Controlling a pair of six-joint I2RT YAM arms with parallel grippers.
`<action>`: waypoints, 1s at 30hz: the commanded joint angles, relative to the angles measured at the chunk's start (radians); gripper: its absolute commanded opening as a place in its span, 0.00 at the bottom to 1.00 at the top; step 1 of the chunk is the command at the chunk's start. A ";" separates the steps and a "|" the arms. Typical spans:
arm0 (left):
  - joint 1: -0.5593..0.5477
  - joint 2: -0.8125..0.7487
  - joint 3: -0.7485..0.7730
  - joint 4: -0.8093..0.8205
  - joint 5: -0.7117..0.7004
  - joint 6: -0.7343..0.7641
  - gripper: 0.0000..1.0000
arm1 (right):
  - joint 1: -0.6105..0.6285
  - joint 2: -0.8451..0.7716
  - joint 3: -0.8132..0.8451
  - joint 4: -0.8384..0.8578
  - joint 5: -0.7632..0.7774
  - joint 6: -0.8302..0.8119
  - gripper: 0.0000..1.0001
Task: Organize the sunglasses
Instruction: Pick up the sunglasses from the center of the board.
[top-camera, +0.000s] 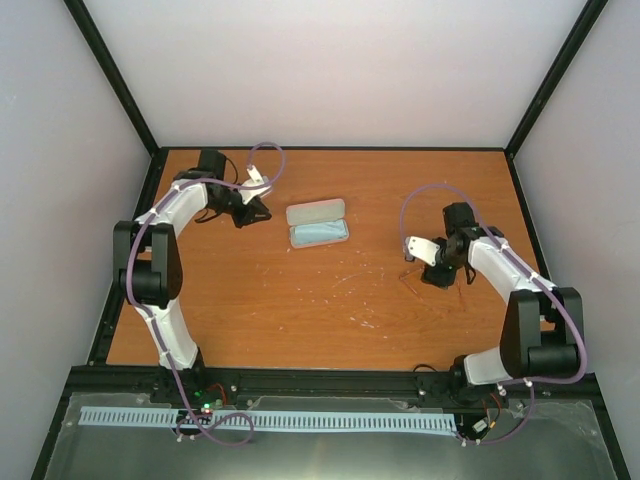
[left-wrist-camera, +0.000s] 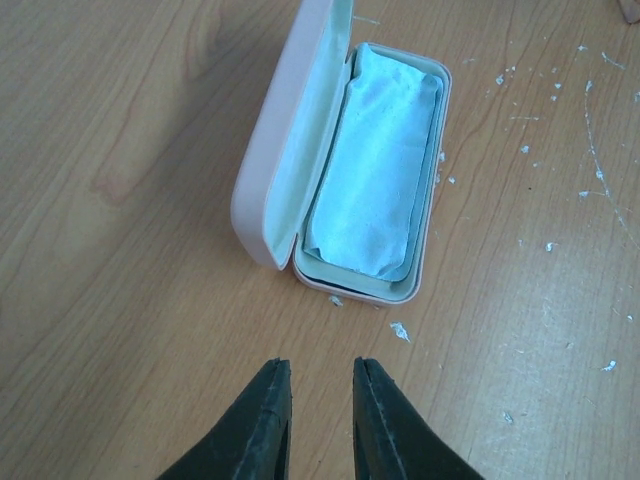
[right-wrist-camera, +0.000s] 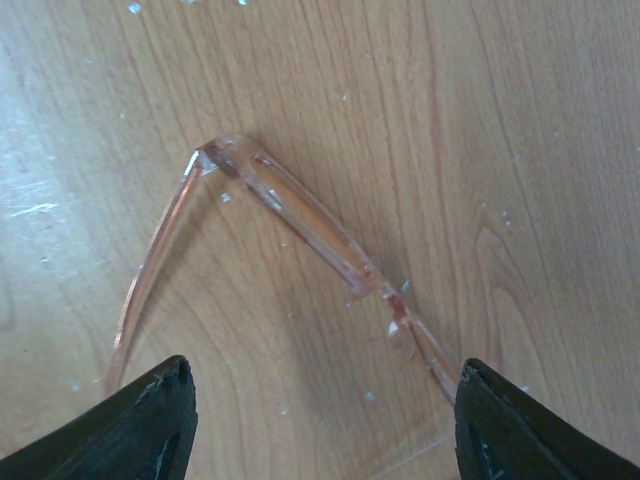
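An open pale pink glasses case with a light blue cloth inside lies at the table's middle back; in the left wrist view the case lies just ahead of my left gripper, whose fingers stand slightly apart and empty. Clear pink-framed sunglasses lie on the wood with both temples unfolded. My right gripper is wide open just over them, one finger on each side. In the top view the right gripper is at the right of the table, and the glasses barely show.
The orange wooden table is ringed by a black frame with white walls behind and beside it. Small white flecks are scattered on the wood near the case and the glasses.
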 joint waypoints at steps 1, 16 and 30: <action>-0.004 0.014 0.008 -0.022 0.005 0.013 0.19 | -0.007 0.045 -0.006 0.088 -0.012 -0.076 0.69; -0.003 0.026 -0.010 -0.002 0.005 -0.001 0.19 | 0.025 0.233 0.085 0.108 -0.038 -0.107 0.64; 0.002 0.042 -0.013 0.022 0.014 0.003 0.19 | 0.041 0.255 0.115 0.049 0.010 -0.082 0.03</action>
